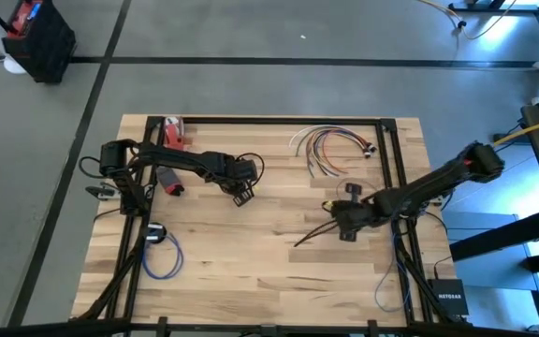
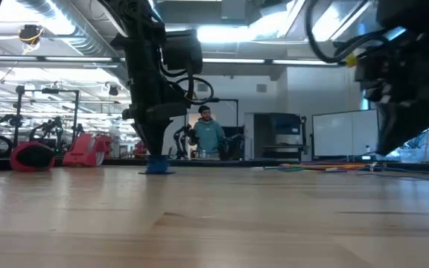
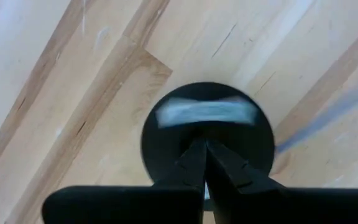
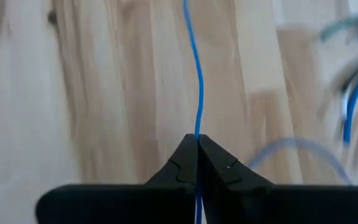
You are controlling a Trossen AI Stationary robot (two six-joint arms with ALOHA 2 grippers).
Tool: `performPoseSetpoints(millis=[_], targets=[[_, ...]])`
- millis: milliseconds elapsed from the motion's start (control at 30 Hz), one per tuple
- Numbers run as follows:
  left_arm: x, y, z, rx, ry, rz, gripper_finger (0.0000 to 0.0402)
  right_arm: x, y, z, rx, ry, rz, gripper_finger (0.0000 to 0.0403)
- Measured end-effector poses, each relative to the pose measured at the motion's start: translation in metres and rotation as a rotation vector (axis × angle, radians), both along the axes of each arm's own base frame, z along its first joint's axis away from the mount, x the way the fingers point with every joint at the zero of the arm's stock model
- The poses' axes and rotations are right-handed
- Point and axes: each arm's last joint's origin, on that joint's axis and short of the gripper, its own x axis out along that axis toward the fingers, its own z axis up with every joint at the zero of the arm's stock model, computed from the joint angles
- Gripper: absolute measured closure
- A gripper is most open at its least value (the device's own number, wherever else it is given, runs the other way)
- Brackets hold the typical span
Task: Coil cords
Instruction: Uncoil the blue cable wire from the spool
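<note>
Pinching a blue cord [image 4: 196,93], right gripper [image 1: 347,227]; left gripper [image 3: 205,155] fingers pressed on, apparently, a black disc [image 3: 207,134]. Coloured cord bundle [image 1: 330,148] uncoiled.

Robotics lab or open workshop hall. Grey concrete floor [image 1: 251,37] marked with dark tape lines. Butcher-block wooden table [image 1: 251,253] in a black frame. Low view: exposed ceiling ducts [image 2: 58,15], strip lighting, other robot arms [image 2: 21,126] on stands, whiteboard [image 2: 345,134], a person [image 2: 208,134] standing behind.

A black router [image 1: 448,289] sits at the wooden table's [image 1: 251,253] near right corner.
</note>
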Motion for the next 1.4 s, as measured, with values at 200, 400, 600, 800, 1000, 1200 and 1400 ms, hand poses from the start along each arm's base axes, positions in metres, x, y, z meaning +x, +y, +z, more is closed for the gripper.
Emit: performPoseSetpoints(millis=[200, 400, 600, 800, 1000, 1200, 1400], targets=[[0.0, 0.0, 0.0, -0.001, -0.004, 0.006, 0.0401, -0.005, -0.001, 0.012, 0.077, -0.06, -0.044, 0.0388], [0.0, 0.0, 0.0, -0.001, -0.006, 0.007, 0.0401, 0.011, 0.004, 0.012, 0.063, -0.159, 0.07, 0.032], [0.0, 0.0, 0.0, -0.001, -0.007, 0.007, 0.0402, 0.041, 0.003, 0.012, 0.094, -0.325, 0.161, 0.0236], [0.001, 0.0, 0.0, 0.0, -0.009, 0.006, 0.0402, 0.082, -0.009, -0.001, 0.15, -0.519, 0.221, 0.022], [0.001, -0.002, 0.0, 0.001, -0.008, -0.004, 0.0402, 0.109, -0.026, -0.034, 0.113, -0.559, 0.202, 0.0235], [0.001, -0.002, 0.0, 0.001, -0.008, -0.005, 0.0401, 0.131, -0.035, -0.059, 0.144, -0.491, 0.18, 0.0252], [0.001, -0.002, 0.0, 0.0, -0.007, -0.003, 0.0402, 0.146, -0.033, -0.069, 0.147, -0.465, 0.184, 0.0277]])
